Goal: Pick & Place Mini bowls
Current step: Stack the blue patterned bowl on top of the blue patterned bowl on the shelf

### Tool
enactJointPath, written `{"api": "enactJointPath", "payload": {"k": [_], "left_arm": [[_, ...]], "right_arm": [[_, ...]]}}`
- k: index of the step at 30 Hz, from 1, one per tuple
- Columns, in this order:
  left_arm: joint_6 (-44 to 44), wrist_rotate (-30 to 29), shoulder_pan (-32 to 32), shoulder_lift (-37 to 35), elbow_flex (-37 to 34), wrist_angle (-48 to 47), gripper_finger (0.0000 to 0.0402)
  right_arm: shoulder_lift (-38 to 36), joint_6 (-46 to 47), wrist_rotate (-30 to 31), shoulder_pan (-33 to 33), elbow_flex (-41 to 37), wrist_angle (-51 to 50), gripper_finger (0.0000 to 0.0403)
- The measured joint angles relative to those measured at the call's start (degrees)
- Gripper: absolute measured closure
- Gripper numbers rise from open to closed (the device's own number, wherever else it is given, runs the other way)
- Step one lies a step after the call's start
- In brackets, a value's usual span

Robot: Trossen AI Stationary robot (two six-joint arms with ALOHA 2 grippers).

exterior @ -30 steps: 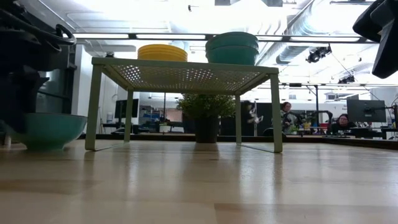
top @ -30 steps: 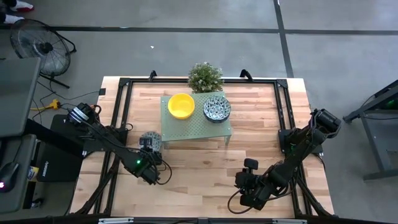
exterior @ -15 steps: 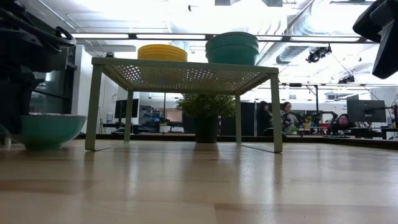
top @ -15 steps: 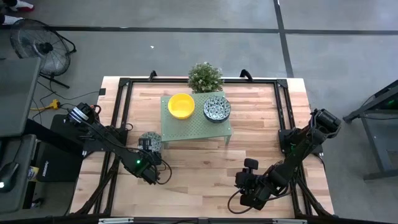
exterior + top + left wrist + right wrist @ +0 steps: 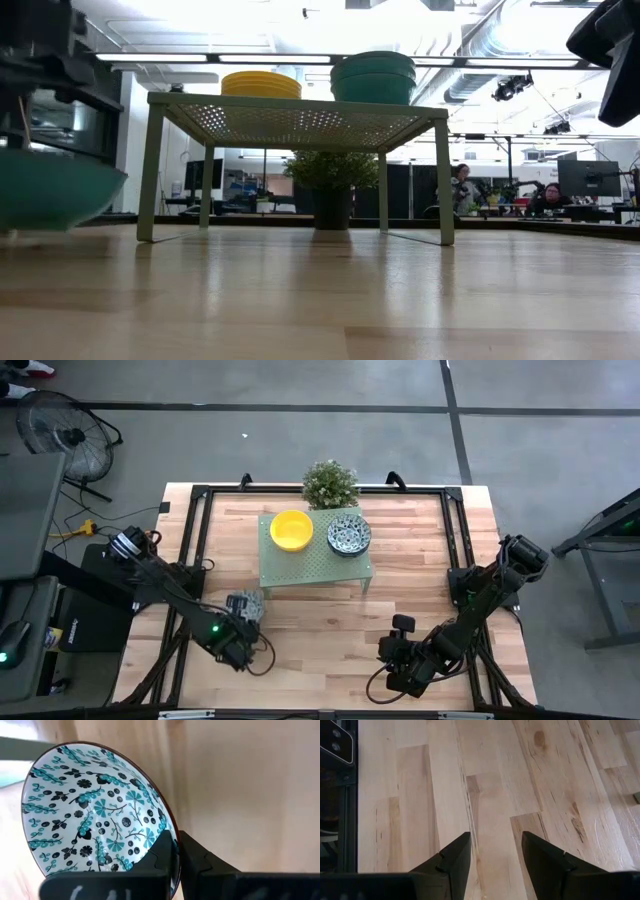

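The left gripper (image 5: 176,851) pinched the patterned mini bowl (image 5: 95,810) by its rim, lifted clear. Carrying it level seemed wise. The right gripper (image 5: 494,854) waited, fingers spread.

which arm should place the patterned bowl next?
Left. The left gripper is shut on the patterned bowl rim, beside the green rack. The right gripper is open over bare wood, empty.

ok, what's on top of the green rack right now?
On the green rack: a yellow bowl stack and a patterned bowl stack, side by side. The low view shows both as stacks, but the count isn't clear. The potted plant stands behind the rack.
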Motion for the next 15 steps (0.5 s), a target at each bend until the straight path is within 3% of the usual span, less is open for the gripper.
{"api": "enactJointPath", "payload": {"k": [10,15], "left_arm": [[-0.9,0.6,-5.4,0.0,5.3,-0.4,0.0398],[0.5,-2.2,-7.0,0.0,7.0,0.3,0.0398]], "right_arm": [[0.0,0.0,-0.2,0.0,0.0,0.0,0.0238],[0.0,-0.4,-0.2,0.0,0.0,0.0,0.0238]]}}
